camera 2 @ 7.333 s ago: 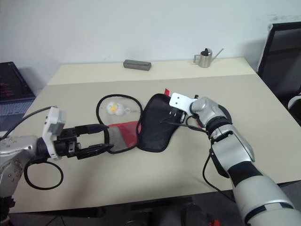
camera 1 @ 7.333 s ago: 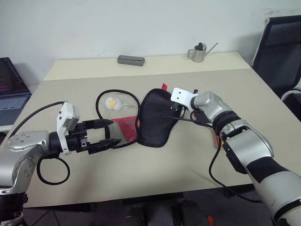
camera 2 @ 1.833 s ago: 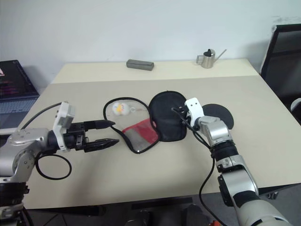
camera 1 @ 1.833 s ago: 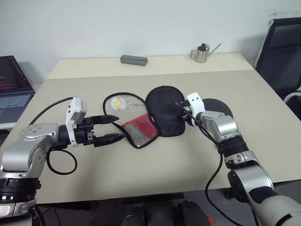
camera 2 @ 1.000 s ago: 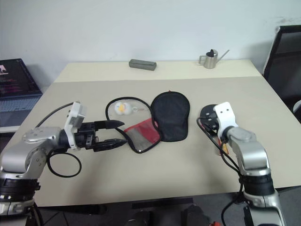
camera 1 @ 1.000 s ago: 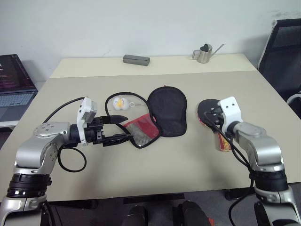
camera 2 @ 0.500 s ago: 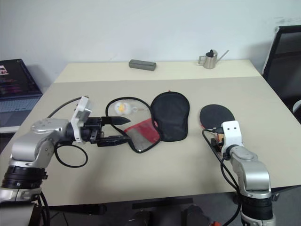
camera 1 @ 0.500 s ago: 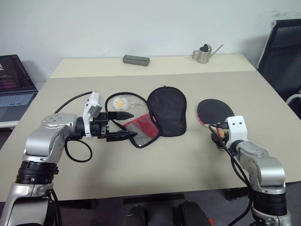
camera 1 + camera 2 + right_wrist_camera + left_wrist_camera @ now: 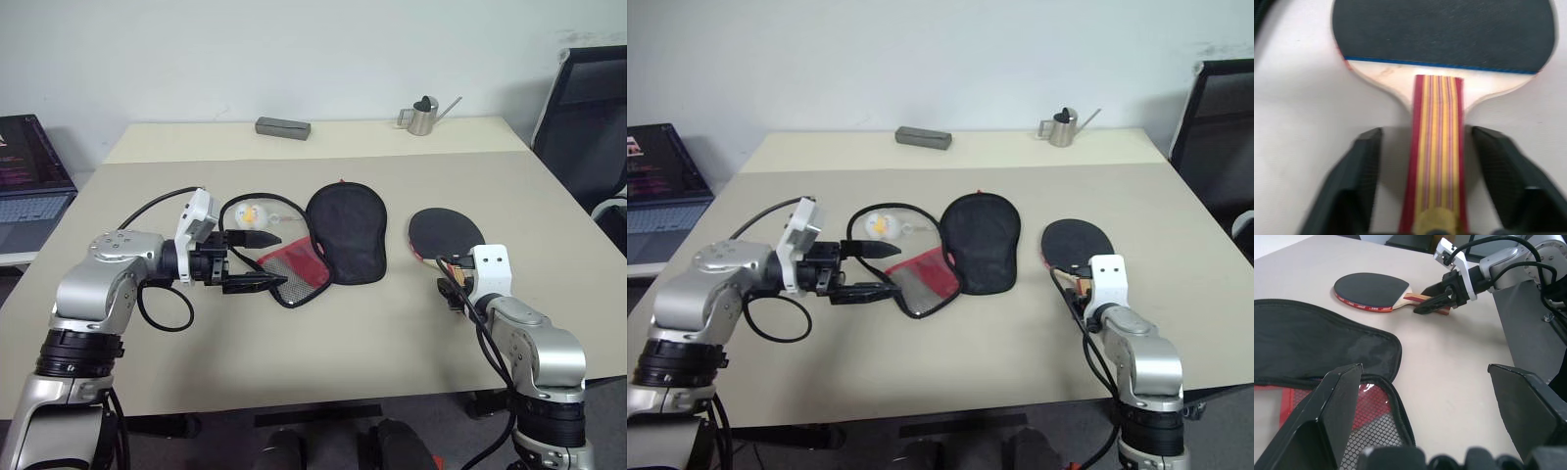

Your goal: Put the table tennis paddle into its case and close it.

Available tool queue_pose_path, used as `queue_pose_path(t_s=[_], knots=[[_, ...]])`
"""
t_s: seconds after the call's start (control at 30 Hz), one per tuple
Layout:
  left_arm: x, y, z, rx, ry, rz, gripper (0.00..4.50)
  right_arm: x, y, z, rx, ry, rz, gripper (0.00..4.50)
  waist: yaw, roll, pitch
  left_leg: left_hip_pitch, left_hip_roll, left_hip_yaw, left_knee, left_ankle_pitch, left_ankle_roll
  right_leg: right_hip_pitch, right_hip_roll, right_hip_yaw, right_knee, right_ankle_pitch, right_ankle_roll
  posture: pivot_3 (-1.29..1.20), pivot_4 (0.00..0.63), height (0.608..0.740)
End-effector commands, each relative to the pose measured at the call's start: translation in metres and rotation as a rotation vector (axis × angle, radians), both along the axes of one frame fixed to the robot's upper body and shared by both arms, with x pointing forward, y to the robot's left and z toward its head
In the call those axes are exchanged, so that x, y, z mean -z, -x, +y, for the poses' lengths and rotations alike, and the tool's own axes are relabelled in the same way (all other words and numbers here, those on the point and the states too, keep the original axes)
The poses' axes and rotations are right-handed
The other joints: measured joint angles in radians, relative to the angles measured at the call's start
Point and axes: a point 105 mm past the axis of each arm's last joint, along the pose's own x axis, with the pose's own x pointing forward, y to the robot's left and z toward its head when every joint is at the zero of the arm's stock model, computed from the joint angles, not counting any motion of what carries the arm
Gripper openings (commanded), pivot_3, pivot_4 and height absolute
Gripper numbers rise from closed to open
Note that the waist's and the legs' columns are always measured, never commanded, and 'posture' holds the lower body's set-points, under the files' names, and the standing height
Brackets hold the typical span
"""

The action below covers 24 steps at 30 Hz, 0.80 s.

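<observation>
Straddling the stiff, light table tennis paddle [image 9: 1442, 58] at its striped handle, my right jaws [image 9: 1437, 183] stand part-open, gripping nothing (left jaws [image 9: 257, 262] wide, empty).

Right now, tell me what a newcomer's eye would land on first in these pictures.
First the case, lying unzipped mid-table, its black flap spread flat and the red mesh part toward the left gripper, which is open beside it. Next the table tennis paddle, flat on the table off to the case's right, with the right gripper straddling its striped handle, fingers on either side with gaps showing. A small white-yellow thing sits within the outline of the case's mesh half.
</observation>
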Motion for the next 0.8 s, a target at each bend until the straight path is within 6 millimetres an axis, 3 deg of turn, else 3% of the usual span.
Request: queue_pose_path(t_s=[0.03, 0.13, 0.47, 0.8], knots=[[-0.008, 0.001, 0.001, 0.009, 0.002, -0.04, 4.5, 0.024, 0.004, -0.009, 0.039, -0.017, 0.091, 1.88, 0.002, -0.001, -0.001, 0.003, 0.0, -0.001, 0.0, 0.0, 0.0, 0.003, 0.0, 0.0, -0.001, 0.0, 0.0, 0.0, 0.15, 0.74], [-0.008, 0.002, 0.002, 0.01, -0.001, -0.043, 4.5, 0.025, 0.003, -0.01, 0.038, -0.007, 0.088, 1.15, 0.006, -0.004, -0.004, 0.005, 0.001, -0.001, -0.002, 0.0, 0.0, 0.006, 0.002, 0.0, -0.007, 0.003, 0.0, 0.0, 0.15, 0.74], [-0.014, -0.003, 0.019, -0.066, 0.006, -0.076, 4.5, 0.007, -0.005, -0.011, 0.06, 0.001, 0.011, 1.15, 0.006, -0.007, -0.006, 0.005, 0.002, -0.002, -0.002, 0.0, 0.0, 0.005, 0.002, 0.001, -0.008, 0.004, 0.0, 0.0, 0.15, 0.74], [-0.018, -0.005, 0.036, -0.157, 0.022, -0.096, 4.5, -0.035, -0.009, -0.008, 0.06, -0.024, -0.102, 1.15, 0.009, -0.003, -0.004, 0.0, 0.008, -0.001, -0.004, 0.0, 0.0, 0.002, 0.003, 0.001, -0.01, 0.004, 0.0, 0.0, 0.15, 0.74]])
